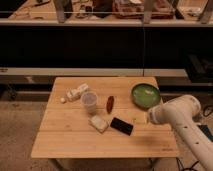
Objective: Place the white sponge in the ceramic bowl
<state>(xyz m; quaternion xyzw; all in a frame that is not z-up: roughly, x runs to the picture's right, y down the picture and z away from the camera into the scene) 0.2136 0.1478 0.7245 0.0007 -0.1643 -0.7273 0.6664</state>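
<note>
The white sponge (98, 123) lies flat on the wooden table (70, 142), front of centre, just left of a black slab (122, 126). The green ceramic bowl (146, 95) stands at the table's back right, and I see nothing in it. My gripper (147, 118) is at the end of the white arm (176, 111). It reaches in from the right, well above the table's right side, just in front of the bowl and right of the black slab. It is well apart from the sponge. The arm's housing hides most of it.
A translucent plastic cup (89, 101) stands behind the sponge, with a small red item (110, 103) to its right. An elongated white bottle-like item (76, 93) lies at the back left. Dark shelving runs behind the table.
</note>
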